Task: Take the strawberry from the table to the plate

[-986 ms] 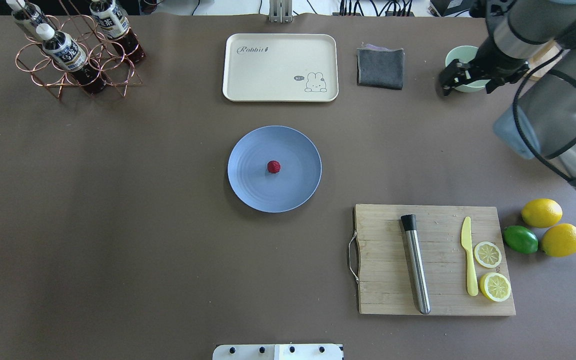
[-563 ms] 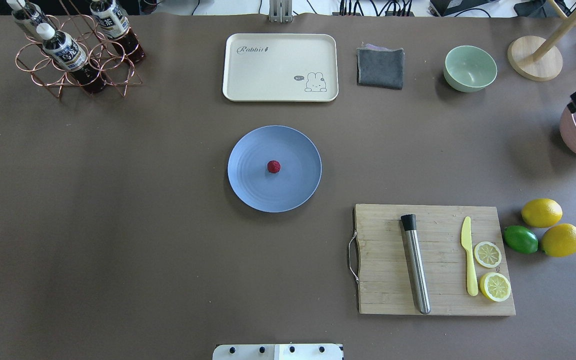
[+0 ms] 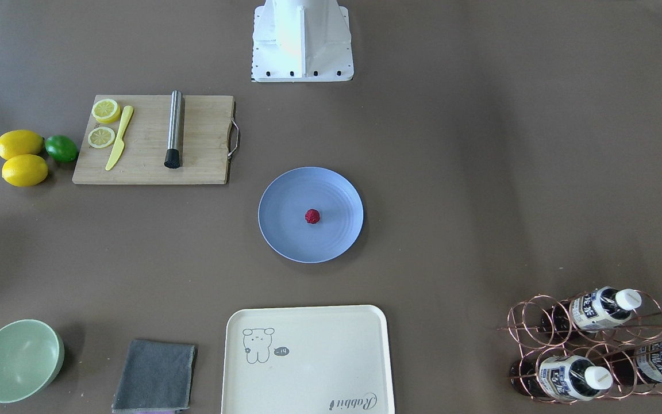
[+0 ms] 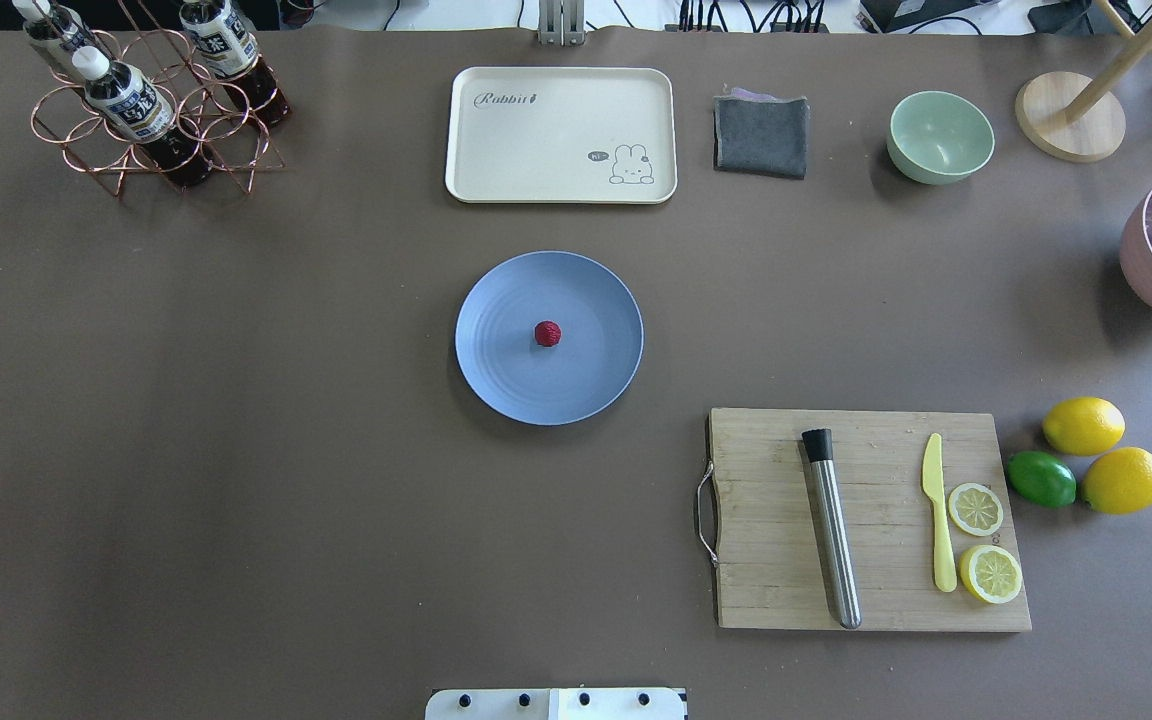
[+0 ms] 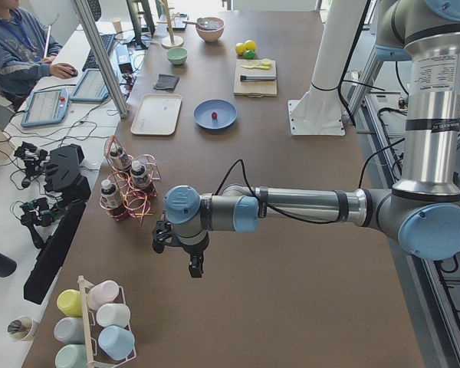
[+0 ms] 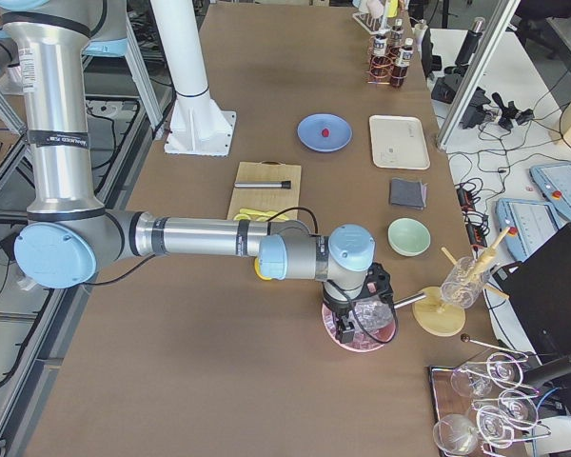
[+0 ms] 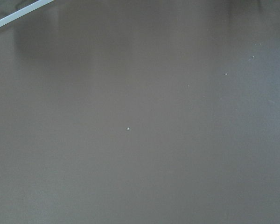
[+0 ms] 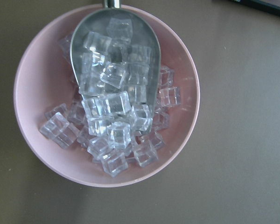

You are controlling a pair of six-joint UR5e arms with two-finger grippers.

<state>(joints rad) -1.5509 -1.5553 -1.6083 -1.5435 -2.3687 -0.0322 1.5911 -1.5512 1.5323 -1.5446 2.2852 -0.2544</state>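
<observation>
The strawberry (image 4: 548, 334) sits in the middle of the plate (image 4: 506, 385), too round to show a long axis. My left claw (image 5: 193, 268) hangs over bare table (image 4: 236, 450) and my right claw (image 6: 345, 332) above a pink bowl (image 8: 32, 98) of ice. Both claws are open.

Light is bright, even and diffuse: the table (image 4: 236, 450) shows a faint pale sheen band left of centre in the overhead view, with only soft-edged shadows beside the plate (image 4: 506, 380) and green bowl (image 4: 941, 135). White robot base (image 3: 302, 40) blows out in the front-facing view. Left wrist view is dim, flat and low-contrast, while right wrist is sharp, with small glints on ice cubes (image 8: 114, 105) and scoop (image 8: 147, 39).
</observation>
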